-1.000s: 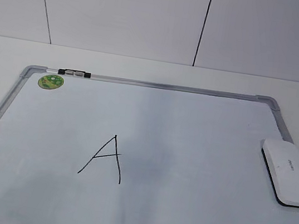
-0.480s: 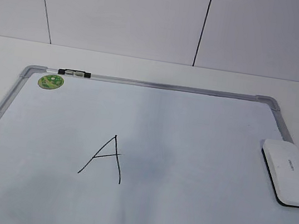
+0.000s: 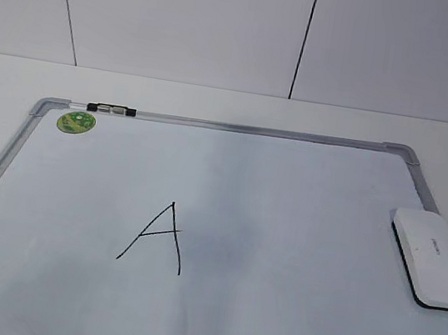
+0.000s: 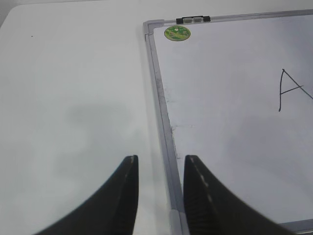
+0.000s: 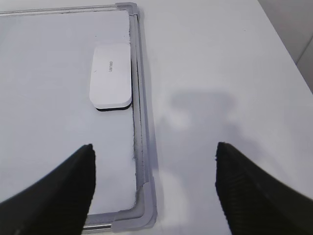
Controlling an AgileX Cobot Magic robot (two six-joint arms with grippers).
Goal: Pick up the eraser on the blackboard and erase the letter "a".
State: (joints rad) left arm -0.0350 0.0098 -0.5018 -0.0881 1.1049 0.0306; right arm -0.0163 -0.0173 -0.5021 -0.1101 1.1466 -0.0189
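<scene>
The white eraser lies flat on the whiteboard against its right frame; it also shows in the right wrist view. An angular capital "A" is drawn left of the board's middle, also seen in the left wrist view. No lowercase "a" shows in any view. My right gripper is wide open and empty above the board's near right corner, short of the eraser. My left gripper is open and empty over the board's left frame. Neither gripper shows in the exterior view.
A round green sticker sits in the board's far left corner, with a black and clear clip on the top frame beside it. The board lies on a white table. A white panelled wall stands behind.
</scene>
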